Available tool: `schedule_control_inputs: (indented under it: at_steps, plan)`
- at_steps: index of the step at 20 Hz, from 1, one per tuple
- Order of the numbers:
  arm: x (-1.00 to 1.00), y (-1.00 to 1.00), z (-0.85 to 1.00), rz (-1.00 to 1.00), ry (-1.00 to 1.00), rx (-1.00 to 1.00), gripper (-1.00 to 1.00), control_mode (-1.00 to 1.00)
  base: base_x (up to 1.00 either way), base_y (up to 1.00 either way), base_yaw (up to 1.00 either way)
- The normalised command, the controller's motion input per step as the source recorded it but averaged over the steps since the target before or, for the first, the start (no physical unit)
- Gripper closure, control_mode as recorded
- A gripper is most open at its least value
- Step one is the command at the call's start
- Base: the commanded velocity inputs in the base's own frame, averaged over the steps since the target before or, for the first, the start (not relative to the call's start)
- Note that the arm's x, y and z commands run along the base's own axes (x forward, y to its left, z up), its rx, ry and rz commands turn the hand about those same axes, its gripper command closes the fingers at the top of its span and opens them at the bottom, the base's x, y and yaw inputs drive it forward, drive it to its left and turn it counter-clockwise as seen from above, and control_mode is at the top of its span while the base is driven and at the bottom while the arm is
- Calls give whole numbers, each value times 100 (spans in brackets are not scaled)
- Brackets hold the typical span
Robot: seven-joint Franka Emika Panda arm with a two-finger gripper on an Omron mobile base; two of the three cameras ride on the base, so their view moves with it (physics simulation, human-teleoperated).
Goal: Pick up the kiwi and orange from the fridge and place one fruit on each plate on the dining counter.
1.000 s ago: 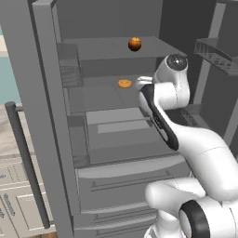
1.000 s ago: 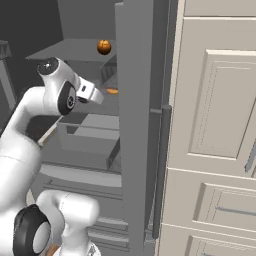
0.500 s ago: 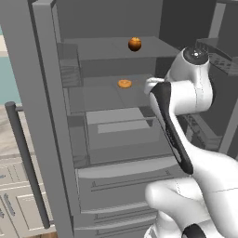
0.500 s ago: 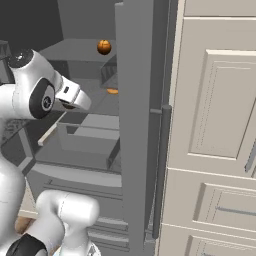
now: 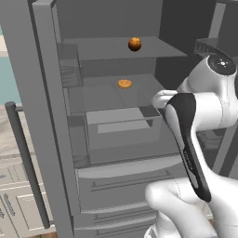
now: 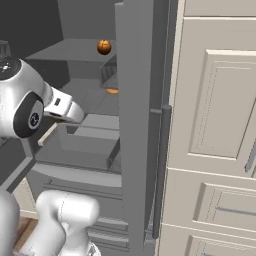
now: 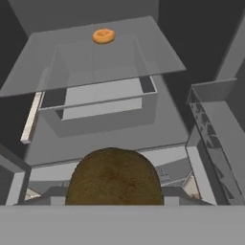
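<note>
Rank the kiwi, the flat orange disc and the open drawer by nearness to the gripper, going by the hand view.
1. Kiwi: in the gripper.
2. Open drawer: ahead, below the glass shelf.
3. Flat orange disc: farthest, on that shelf's back.

Both base views look forward from behind the arm into the open fridge [image 5: 116,139], sharing its shelves and the orange [image 5: 135,44]. The hand view looks forward past the kiwi to a drawer [image 7: 100,103].

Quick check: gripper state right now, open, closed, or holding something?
Gripper: closed on the kiwi, which sits between its fingers in the hand view.
</note>
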Motion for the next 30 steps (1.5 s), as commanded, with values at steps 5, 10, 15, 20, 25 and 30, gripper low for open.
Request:
schedule_control_inputs:
  at_steps: [5,10,15,20,25,30]
  plan:
    - [-5,0,-21,0,5,-1,100,-100,0,0,0]
    - [-28,0,-6,4,-5,0,100,-100,0,0,0]
    - [-28,1,-1,9,-4,-1,100,100,-23,2,12]
    - [0,0,0,0,0,0,100,100,-71,2,47]
    - [0,0,0,0,0,0,100,100,-62,0,55]
    - [0,0,0,0,0,0,100,100,-65,0,57]
